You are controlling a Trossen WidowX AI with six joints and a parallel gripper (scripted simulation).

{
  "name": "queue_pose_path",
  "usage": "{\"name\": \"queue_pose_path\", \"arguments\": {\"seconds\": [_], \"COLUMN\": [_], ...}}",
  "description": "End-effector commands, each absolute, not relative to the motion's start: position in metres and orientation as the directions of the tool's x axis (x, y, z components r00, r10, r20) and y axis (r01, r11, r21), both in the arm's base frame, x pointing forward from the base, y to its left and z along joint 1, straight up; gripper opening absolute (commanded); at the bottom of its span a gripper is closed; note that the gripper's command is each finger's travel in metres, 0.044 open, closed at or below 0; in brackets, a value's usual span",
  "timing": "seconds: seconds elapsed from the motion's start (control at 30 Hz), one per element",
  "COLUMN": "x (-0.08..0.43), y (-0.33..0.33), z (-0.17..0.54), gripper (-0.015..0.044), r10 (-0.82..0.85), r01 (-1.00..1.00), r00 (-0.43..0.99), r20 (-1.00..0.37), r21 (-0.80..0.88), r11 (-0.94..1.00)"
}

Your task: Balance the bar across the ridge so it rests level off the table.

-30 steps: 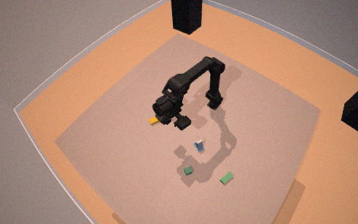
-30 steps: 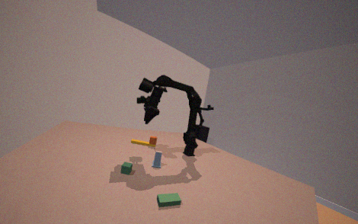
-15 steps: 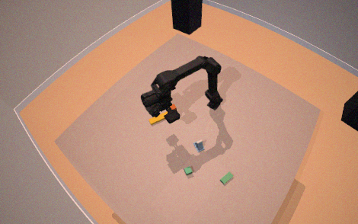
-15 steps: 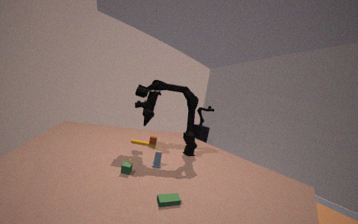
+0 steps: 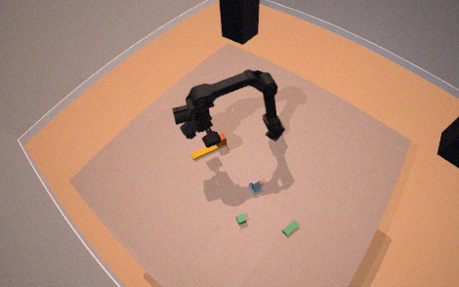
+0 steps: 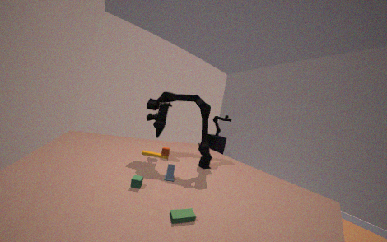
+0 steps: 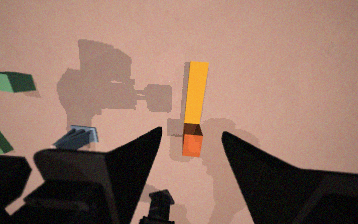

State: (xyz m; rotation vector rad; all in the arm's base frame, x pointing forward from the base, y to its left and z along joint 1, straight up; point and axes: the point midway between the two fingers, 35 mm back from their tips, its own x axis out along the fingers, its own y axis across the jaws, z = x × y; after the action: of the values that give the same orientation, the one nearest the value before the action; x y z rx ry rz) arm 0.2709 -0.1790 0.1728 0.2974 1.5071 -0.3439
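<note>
Yellow bar with orange block point(image 5: 204, 152) point(image 6: 155, 154) point(image 7: 196, 95): lies on table, off the ridge; orange block point(image 5: 222, 141) point(image 6: 165, 151) point(image 7: 192, 145) at one end.
Gripper point(image 6: 157, 136) point(image 7: 191, 132): above the bar, not touching it; jaws open, nothing between them; in wrist view the orange end shows between the fingertips, yellow length runs out beyond.
Blue-gray ridge piece point(image 5: 255, 186) point(image 6: 170, 172) point(image 7: 77, 137): on table, apart from bar; nothing resting across it.
Green cube point(image 5: 241, 219) point(image 6: 137, 182): on table, near the ridge piece, on the side away from the arm.
Green rectangular block point(image 5: 290, 227) point(image 6: 183, 216): lies flat, apart from cube.
Black arm point(image 5: 230, 85) point(image 6: 182, 97): arches over table; its shadow falls around the ridge piece.
Writing: no brand, label or text readable on any piece.
In the way: no loose piece between gripper and bar; both green pieces lie well apart from the bar.
Count: one yellow bar, one orange block on it, one ridge piece, two green pieces (one cube, one longer block), one arm.
Table point(image 5: 136, 181) point(image 6: 81, 197) point(image 7: 281, 60): pinkish, plain top, under all pieces.
</note>
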Motion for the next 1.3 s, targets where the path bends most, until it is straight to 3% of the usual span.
{"name": "queue_pose_path", "arguments": {"seconds": [0.0, 0.6, 1.27], "x": [0.263, 0.264, 0.265], "y": [-0.19, -0.192, -0.193], "z": [0.167, 0.075, 0.052], "gripper": [0.0315, 0.0315, 0.0315], "r10": [-0.017, -0.017, -0.016], "r01": [0.419, 0.421, 0.421], "r00": [0.023, 0.023, 0.023], "r20": [-1.0, -1.0, -1.0], "r21": [-0.006, -0.005, -0.005], "r11": [0.908, 0.907, 0.907]}}
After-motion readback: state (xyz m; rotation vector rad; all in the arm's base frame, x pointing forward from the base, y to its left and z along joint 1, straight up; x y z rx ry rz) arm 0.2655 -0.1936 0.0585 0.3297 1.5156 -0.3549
